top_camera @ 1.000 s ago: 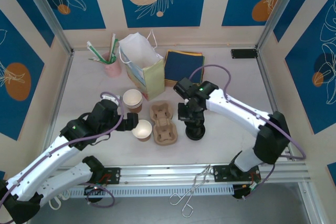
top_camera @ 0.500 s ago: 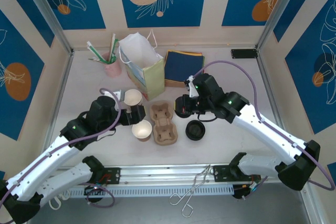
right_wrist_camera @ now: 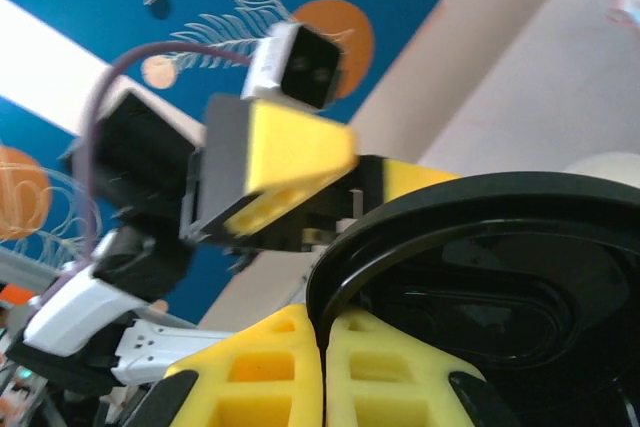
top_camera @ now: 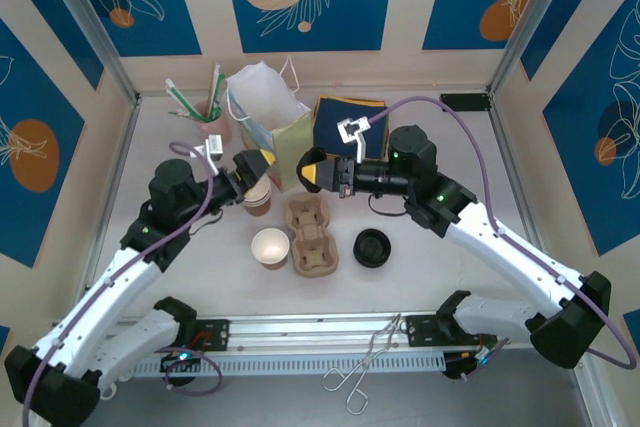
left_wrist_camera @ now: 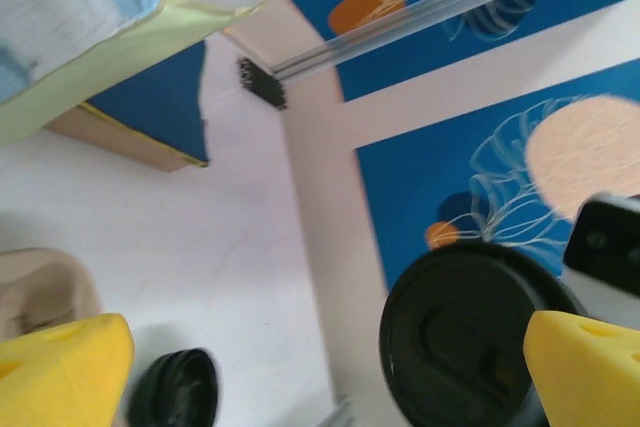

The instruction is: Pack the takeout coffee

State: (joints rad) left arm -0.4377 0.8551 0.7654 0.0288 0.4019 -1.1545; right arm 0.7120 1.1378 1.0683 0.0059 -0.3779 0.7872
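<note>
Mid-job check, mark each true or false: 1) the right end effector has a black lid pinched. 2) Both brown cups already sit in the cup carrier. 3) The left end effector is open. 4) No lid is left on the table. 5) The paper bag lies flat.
1) True: the right end effector is shut on a black lid.
2) False: the brown cups are left of the cup carrier, outside its pockets.
3) True: the left end effector is open, near the far cup.
4) False: a loose lid lies right of the carrier.
5) False: the paper bag stands upright, mouth open.
</note>
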